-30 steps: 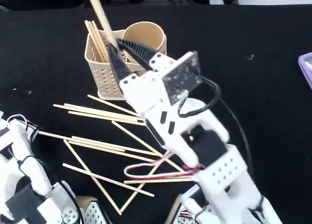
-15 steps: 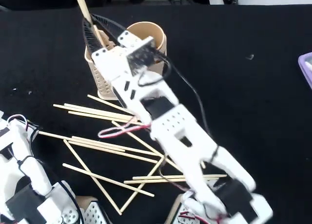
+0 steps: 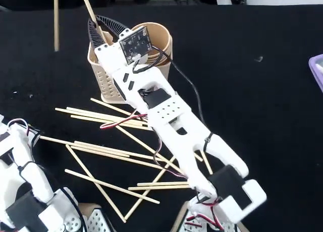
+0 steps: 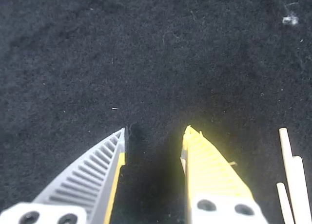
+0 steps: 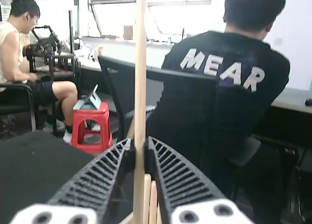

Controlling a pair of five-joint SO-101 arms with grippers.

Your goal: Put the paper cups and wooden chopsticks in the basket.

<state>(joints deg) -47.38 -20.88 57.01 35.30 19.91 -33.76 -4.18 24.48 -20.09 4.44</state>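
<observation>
Right claw [image 5: 140, 142] is clamped on a chopstick [image 5: 140, 63], gripped between its tips over the basket [image 3: 106, 83]. Left claw [image 4: 155, 132] stands apart.

A shared office or lab; long desk [image 5: 114, 44], mesh chair [image 5: 122, 90], red stool [image 5: 90, 122], bright windows [image 5: 163, 14].

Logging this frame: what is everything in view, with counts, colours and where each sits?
basket: one, beige, perforated, far-centre of the table.
paper cups: several, stacked, tan, against the basket's right; inside or beside, unclear.
loose chopsticks: a dozen or so, pale wood, scattered before the basket.
held chopstick: one, pale wood, rising above the basket.
lone chopstick: one, pale, far left of the basket.
purple object: one, table's right edge, cut off.
table: one, black cloth.
right arm: white, jaws shut on the held chopstick.
left arm: white, near-left corner, jaws open over bare cloth.
</observation>
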